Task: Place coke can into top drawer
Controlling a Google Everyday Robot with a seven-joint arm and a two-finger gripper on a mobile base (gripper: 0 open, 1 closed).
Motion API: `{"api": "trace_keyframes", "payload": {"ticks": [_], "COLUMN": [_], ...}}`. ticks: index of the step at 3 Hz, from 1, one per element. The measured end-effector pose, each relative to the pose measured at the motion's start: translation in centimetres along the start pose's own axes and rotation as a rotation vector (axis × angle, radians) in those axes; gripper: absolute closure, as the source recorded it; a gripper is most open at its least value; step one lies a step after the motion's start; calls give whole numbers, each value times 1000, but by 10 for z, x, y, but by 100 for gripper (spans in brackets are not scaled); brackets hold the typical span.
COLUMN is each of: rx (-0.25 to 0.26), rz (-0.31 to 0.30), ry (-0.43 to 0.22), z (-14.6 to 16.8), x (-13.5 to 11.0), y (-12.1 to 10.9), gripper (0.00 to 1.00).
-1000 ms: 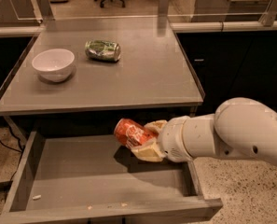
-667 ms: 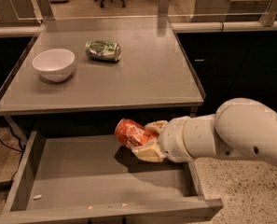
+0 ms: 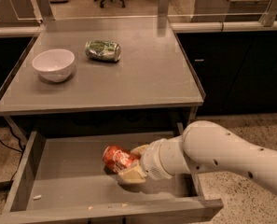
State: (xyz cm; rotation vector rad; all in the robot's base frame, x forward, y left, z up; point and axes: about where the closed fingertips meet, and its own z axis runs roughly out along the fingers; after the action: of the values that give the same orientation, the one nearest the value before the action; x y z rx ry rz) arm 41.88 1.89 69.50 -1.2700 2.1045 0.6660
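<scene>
The red coke can (image 3: 117, 158) lies on its side inside the open top drawer (image 3: 63, 171), held between the cream fingers of my gripper (image 3: 131, 164). The gripper reaches in from the right on the white arm (image 3: 222, 155) and is shut on the can, at the middle-right of the drawer. I cannot tell whether the can touches the drawer bottom. The drawer is pulled out below the table, its front panel (image 3: 114, 213) at the bottom edge of the view.
On the grey table top (image 3: 142, 78) stand a white bowl (image 3: 54, 64) at the left and a green can (image 3: 103, 50) lying on its side. Small crumbs lie on the drawer bottom at front left. Glass-fronted counters and office chairs are behind.
The gripper with the coke can has moved down and a little left, further into the drawer.
</scene>
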Motion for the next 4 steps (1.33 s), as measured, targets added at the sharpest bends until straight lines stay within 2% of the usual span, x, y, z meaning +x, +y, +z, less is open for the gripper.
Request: {"api": "trace_keyframes", "payload": {"ticks": [1, 2, 3, 4], "rx": [-33, -40, -41, -41], "rz": [39, 55, 40, 37], "ry": [26, 32, 23, 22], "z": [39, 71, 96, 97], "x": [26, 39, 32, 29], "y": [10, 9, 5, 5], "gripper": [100, 100, 100, 83]}}
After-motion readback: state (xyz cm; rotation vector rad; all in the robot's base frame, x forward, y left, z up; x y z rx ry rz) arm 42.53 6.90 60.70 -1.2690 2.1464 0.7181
